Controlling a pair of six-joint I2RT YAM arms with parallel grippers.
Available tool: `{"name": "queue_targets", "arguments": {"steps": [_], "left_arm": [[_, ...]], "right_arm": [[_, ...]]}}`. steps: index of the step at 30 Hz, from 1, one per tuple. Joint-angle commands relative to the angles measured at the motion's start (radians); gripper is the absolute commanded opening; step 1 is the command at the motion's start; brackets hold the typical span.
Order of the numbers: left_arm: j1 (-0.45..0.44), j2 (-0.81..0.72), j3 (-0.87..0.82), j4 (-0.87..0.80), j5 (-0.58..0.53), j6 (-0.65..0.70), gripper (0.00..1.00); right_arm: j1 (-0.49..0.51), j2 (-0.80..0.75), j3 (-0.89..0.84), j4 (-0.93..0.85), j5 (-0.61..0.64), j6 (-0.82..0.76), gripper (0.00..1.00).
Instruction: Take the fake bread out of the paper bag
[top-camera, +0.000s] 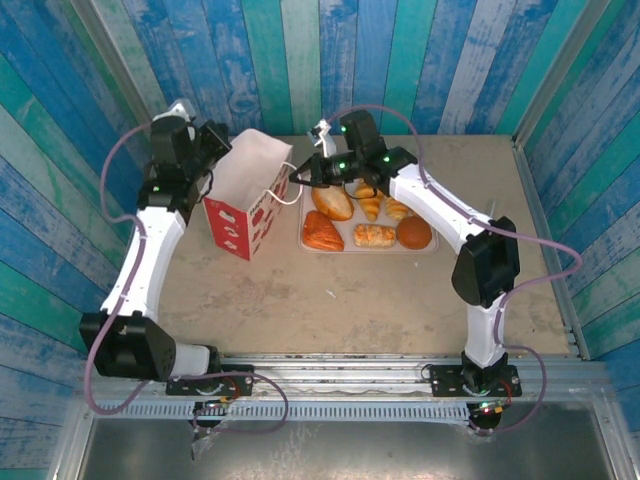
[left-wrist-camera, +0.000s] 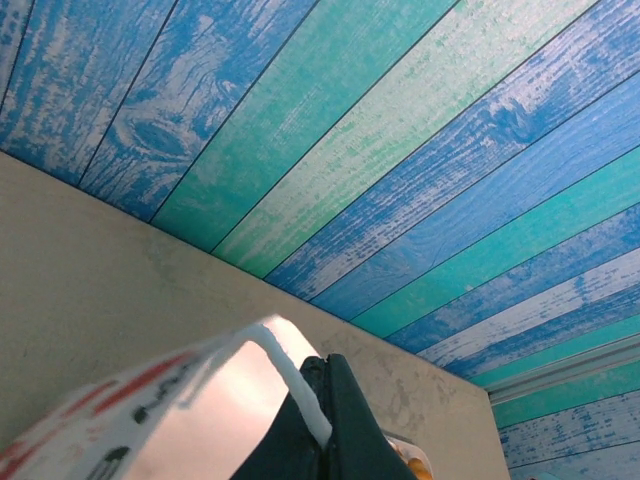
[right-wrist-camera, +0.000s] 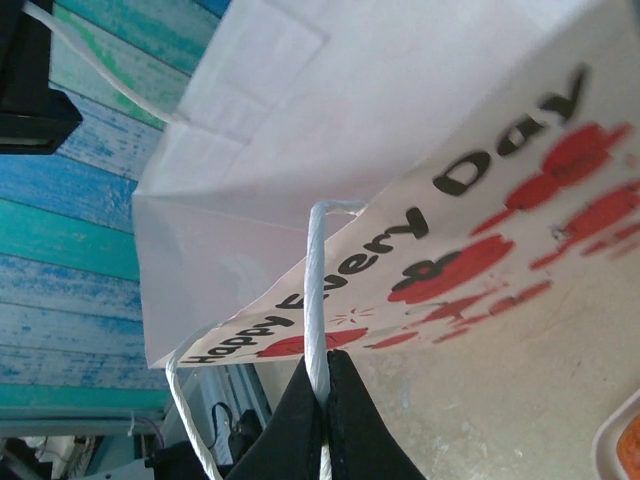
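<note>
Your left end effector (left-wrist-camera: 318, 388) and right end effector (right-wrist-camera: 322, 385) are each clenched on a cord handle (right-wrist-camera: 316, 290) of the bag (top-camera: 245, 205) standing between them on the worktop (top-camera: 330, 300), and the bread (top-camera: 375, 236) lies on the tray (top-camera: 350, 249) just right of it, nearer your right arm.

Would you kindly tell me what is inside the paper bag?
Through its mouth the paper bag shows plain white inner walls; its bottom is hidden by its sides, so any bread left there cannot be seen.
</note>
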Motion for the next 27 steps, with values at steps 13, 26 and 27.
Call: {"name": "queue_targets", "arguments": {"steps": [13, 26, 27], "left_arm": [[0.021, 0.227, 0.181, 0.011, 0.060, 0.053, 0.06], [0.021, 0.072, 0.153, -0.068, 0.006, 0.178, 0.94], [0.021, 0.054, 0.147, -0.073, -0.005, 0.187, 0.94]], "right_arm": [[-0.062, 0.150, 0.204, -0.090, -0.013, -0.006, 0.19], [-0.085, -0.050, 0.201, -0.230, 0.250, -0.276, 0.96], [-0.084, -0.076, 0.187, -0.230, 0.277, -0.297, 1.00]]}}
